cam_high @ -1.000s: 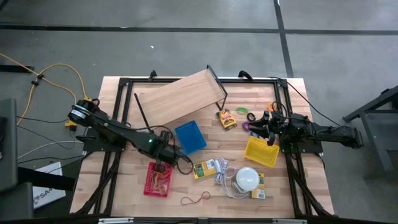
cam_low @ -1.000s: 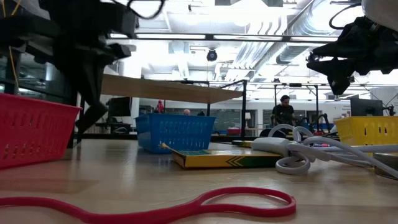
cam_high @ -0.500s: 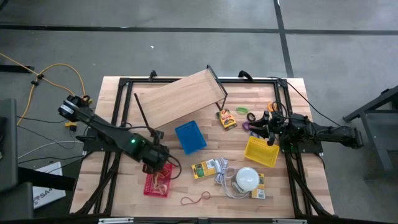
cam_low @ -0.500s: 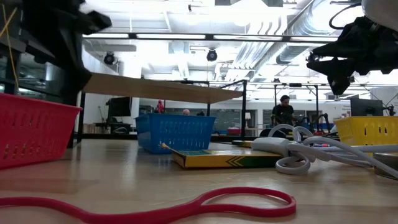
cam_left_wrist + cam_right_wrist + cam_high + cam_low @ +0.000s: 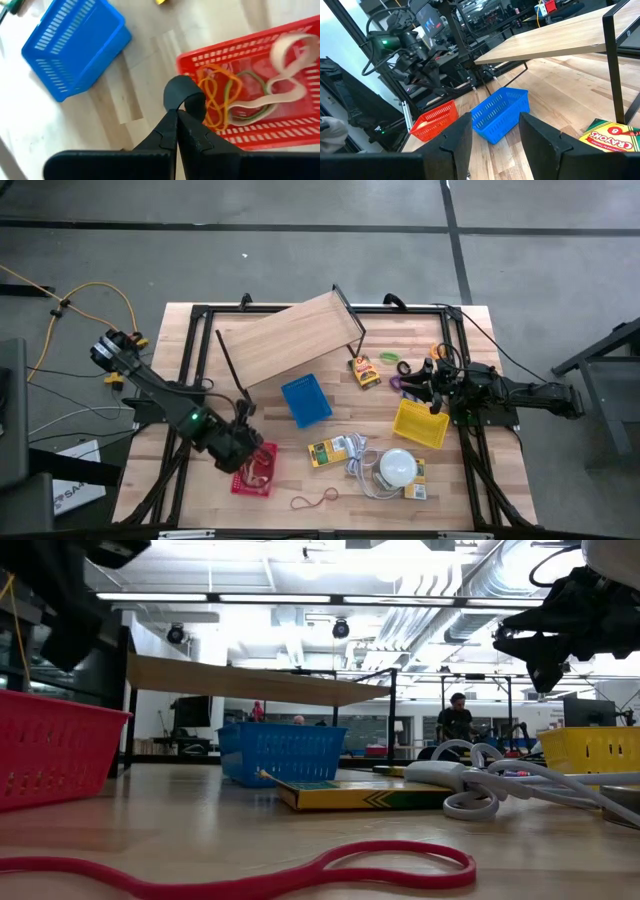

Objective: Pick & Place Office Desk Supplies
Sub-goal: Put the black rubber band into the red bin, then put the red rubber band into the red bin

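Tangle of thin orange, green and tan rubber bands point(image 5: 235, 97) lying inside the red slotted plastic basket point(image 5: 260, 50), near the tabletop's point(image 5: 200, 490) front left. Left gripper point(image 5: 176, 117) hovering just above the basket's rim, closed, pinching a dark rubber band. One more loose red rubber band point(image 5: 315, 499) lying on the wood, well apart from the basket. Right gripper point(image 5: 492, 135) parked open by the yellow plastic basket point(image 5: 420, 424). Risk: dropping low enough to clip the rim, tipping the light basket and spilling the bands.

My wooden table point(image 5: 470, 480) carries a red basket point(image 5: 252, 470), a blue basket point(image 5: 306, 400) and a yellow basket point(image 5: 420, 423). A red rubber band point(image 5: 315, 499) lies near the front edge, and a white dome point(image 5: 397, 467) sits right of centre.
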Robot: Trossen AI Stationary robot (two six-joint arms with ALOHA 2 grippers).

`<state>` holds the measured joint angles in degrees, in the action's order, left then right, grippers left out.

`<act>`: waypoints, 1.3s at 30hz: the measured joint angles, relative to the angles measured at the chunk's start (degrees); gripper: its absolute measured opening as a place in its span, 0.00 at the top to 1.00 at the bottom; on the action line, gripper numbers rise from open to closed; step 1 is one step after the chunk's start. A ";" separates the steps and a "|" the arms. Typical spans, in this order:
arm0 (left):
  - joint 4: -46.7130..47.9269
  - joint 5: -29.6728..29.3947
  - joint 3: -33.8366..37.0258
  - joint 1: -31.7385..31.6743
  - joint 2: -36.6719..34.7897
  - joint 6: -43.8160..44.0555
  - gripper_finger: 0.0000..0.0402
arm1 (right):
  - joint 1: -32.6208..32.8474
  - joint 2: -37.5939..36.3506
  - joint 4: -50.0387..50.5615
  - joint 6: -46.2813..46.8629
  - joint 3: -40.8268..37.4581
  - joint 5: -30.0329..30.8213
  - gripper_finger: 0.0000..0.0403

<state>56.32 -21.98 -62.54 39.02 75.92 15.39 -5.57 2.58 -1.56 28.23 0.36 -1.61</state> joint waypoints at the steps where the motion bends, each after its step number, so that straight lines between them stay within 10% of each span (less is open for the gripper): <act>1: -0.21 0.00 0.00 0.88 0.00 0.36 1.00 | 0.01 0.00 0.00 0.00 0.00 0.00 0.63; 39: -0.88 0.85 0.04 7.04 0.83 5.04 0.86 | -0.01 -0.01 0.02 0.00 0.00 0.00 0.63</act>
<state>55.44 -21.12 -62.50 46.06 76.75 20.43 -5.58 2.57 -1.54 28.23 0.36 -1.61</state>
